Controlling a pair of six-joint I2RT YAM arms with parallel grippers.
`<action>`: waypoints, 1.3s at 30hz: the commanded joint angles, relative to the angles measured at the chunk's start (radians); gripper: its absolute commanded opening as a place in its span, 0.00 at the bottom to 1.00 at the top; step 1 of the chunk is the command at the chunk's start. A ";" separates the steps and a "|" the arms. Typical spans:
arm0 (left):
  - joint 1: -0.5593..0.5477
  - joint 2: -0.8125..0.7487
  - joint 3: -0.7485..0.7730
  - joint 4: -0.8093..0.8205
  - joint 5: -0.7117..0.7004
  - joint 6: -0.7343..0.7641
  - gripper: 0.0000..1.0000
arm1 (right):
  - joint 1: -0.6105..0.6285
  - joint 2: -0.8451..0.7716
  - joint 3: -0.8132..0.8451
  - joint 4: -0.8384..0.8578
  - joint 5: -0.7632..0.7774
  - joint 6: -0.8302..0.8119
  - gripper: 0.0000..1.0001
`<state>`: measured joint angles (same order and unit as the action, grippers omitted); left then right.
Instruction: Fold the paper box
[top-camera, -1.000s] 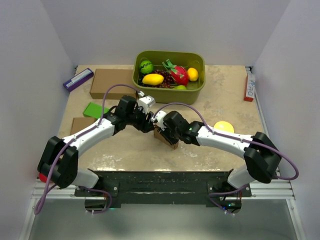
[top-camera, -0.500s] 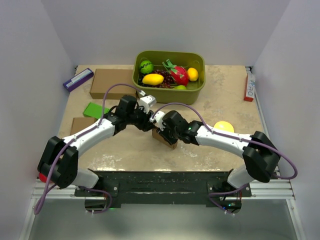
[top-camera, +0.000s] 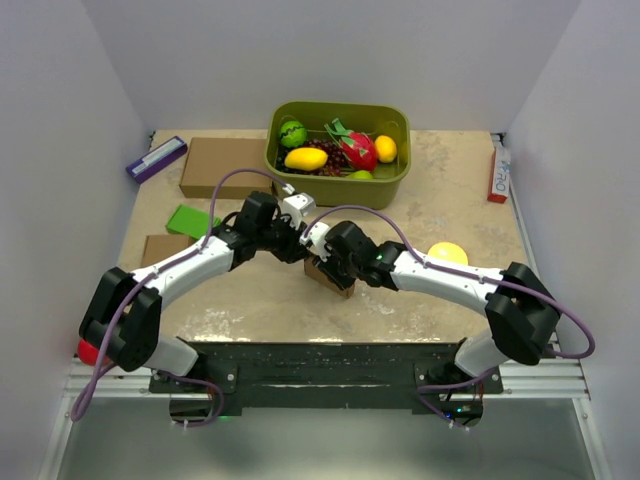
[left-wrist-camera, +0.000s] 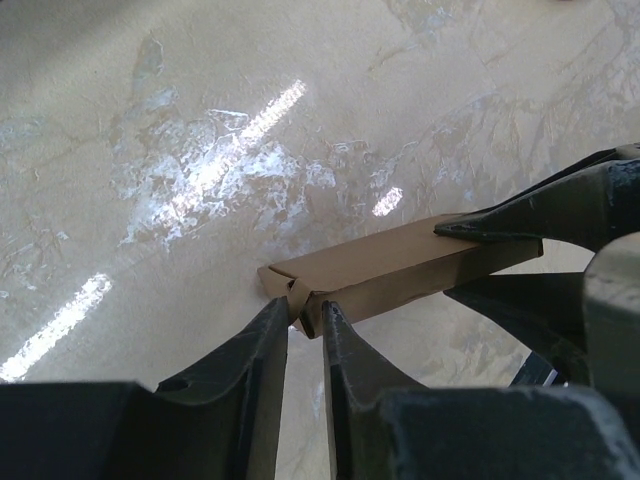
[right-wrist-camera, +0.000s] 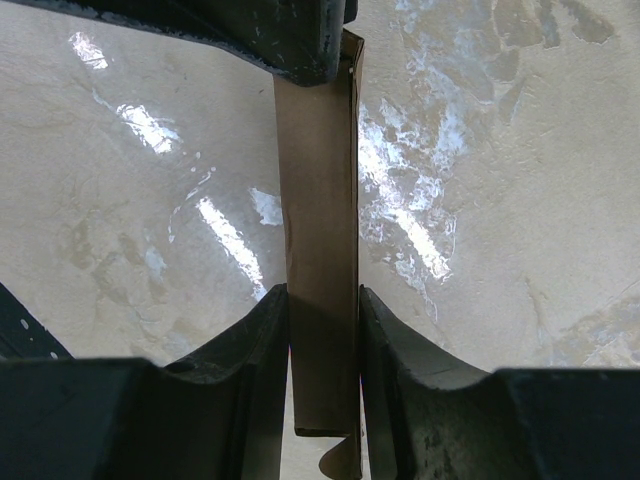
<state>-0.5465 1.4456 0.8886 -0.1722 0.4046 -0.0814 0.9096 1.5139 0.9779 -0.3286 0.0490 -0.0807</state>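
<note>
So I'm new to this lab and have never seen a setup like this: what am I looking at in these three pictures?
These are two robot arms, the left arm and the right arm, bolted at the near edge of a table. The wide picture comes from a fixed camera above and behind them. The other two come from a camera on each wrist, looking out past that arm's own fingers. At the back sits a green bin of colourful fruit, with a large brown carton beside it. In the middle is a small paper box: the left hand pinches a tab at one end, and the right hand clamps its two sides.
</note>
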 joint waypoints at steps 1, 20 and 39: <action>-0.009 0.001 0.036 0.040 0.008 0.019 0.24 | 0.003 0.003 0.018 0.017 -0.026 -0.011 0.27; -0.050 0.019 0.021 0.007 -0.128 -0.003 0.04 | 0.003 0.017 0.018 0.011 -0.009 -0.005 0.26; -0.128 0.004 -0.037 -0.095 -0.359 -0.092 0.00 | 0.003 0.011 0.012 0.014 0.026 -0.007 0.26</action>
<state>-0.6437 1.4445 0.8917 -0.1711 0.1329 -0.1925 0.9081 1.5158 0.9775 -0.3134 0.0597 -0.0677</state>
